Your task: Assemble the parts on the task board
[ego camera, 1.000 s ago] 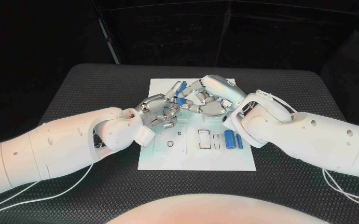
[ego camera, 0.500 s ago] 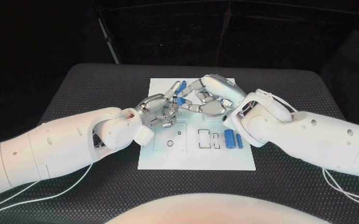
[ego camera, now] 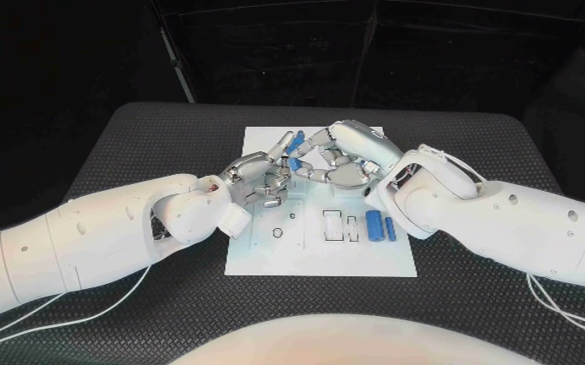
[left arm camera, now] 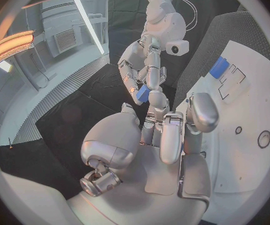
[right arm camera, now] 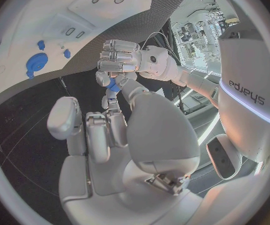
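**Both hands meet over the board, a blue part between them**

Left hand [ego camera: 259, 181] and right hand [ego camera: 339, 155] are raised together above the far half of the task board [ego camera: 319, 259], fingertips almost touching. Between them sits a small blue part [ego camera: 294, 165]; the left wrist view shows the same piece [left arm camera: 142, 93] pinched in the right hand's fingertips, and the right wrist view shows it [right arm camera: 114, 84] at the spot where the fingers of the two hands come together. The right hand plainly holds it. Whether the left hand also grips it or merely touches it with curled fingers I cannot tell, since the fingers overlap there.

A second blue part [ego camera: 289, 142], long and slim, shows just beyond the hands, leaning at an angle over the board's far-left area; it may lie on the board, but the hands hide its lower end.

On the near half of the board, beside the right wrist, two more blue pieces lie side by side: a wider block [ego camera: 373, 226] and a narrower bar [ego camera: 390, 230]. Next to them are printed rectangular outlines [ego camera: 333, 225] and small round holes [ego camera: 278, 233]. The board rests on the black table [ego camera: 146, 141].
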Motion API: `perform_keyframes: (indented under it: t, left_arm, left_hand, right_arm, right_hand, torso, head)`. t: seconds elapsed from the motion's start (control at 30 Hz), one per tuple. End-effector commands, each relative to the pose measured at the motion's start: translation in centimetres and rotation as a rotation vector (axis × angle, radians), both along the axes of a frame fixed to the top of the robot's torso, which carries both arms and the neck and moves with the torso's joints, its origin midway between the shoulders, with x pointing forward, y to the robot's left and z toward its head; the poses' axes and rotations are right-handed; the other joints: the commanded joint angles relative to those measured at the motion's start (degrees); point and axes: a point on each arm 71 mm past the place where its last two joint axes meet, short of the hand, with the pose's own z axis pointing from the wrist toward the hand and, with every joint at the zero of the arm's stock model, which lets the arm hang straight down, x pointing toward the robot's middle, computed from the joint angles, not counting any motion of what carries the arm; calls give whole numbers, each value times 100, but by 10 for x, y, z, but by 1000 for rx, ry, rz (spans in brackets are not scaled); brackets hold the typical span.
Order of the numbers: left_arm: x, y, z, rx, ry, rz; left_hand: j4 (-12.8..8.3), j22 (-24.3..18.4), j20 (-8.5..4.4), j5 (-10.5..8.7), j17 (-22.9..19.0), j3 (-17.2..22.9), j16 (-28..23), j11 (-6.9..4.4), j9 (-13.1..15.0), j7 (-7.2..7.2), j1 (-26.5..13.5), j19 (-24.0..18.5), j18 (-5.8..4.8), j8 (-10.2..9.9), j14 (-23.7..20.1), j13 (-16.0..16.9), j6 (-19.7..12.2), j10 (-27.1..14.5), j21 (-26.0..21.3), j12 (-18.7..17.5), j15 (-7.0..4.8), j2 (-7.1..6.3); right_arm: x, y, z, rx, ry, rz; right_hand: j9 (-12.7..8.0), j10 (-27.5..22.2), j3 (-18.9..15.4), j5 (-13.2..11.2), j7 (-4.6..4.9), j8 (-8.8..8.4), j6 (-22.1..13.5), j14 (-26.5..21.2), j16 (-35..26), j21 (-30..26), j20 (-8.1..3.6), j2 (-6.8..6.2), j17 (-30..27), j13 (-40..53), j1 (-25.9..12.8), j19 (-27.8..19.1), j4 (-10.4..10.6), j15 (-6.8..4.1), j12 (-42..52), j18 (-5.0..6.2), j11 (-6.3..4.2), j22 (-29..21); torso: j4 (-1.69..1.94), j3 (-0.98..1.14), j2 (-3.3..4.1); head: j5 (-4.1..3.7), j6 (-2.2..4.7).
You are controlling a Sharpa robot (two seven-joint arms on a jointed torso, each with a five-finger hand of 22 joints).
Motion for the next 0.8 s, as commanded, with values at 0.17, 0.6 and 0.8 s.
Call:
perform_keyframes:
  t: [0.17, 0.6, 0.8]
  left_arm:
    - [2, 1, 4, -22, -19, 10]
    - [2, 2, 3, -22, -19, 12]
    - [2, 4, 3, -20, -19, 14]
  left_hand:
    - [-5, 4, -47, -17, 1272, -9, 25, -31, 11, 4, 1, 3, -98, 37, 507, 1, 55, 10, 16, 15, -47, 76]
    - [-12, 6, -50, -16, 1277, -5, 29, -34, 17, 2, 10, 4, -98, 40, 509, 8, 56, 15, 17, 19, -50, 74]
    - [-18, 8, -53, -16, 1277, -1, 29, -36, 21, 0, 18, 5, -98, 43, 509, 3, 57, 14, 20, 16, -52, 72]
  right_arm:
    - [0, -2, 0, -3, 0, -10]
    - [-1, -4, 1, 0, -7, -17]
    - [-1, -5, 1, 4, -3, -21]
  right_hand:
    - [290, 52, -9, 10, -135, 289, 204, 596, 32, 26, 2, 51, 1509, 536, 12, 40, -16, -7, 21, -33, 1, 10]
    - [290, 59, -23, 5, -136, 292, 208, 596, 32, 27, 0, 50, 1509, 544, -6, 40, -8, -9, 27, -33, -1, 9]
    - [290, 60, -29, 4, -136, 292, 209, 596, 32, 29, -1, 50, 1509, 544, -13, 42, -5, -10, 27, -34, -2, 13]
  torso:
    - [0, 0, 0]
    - [-2, -1, -3]
    - [-2, 0, -2]
  head:
    - [5, -1]
    - [-5, -13]
    - [-8, -11]
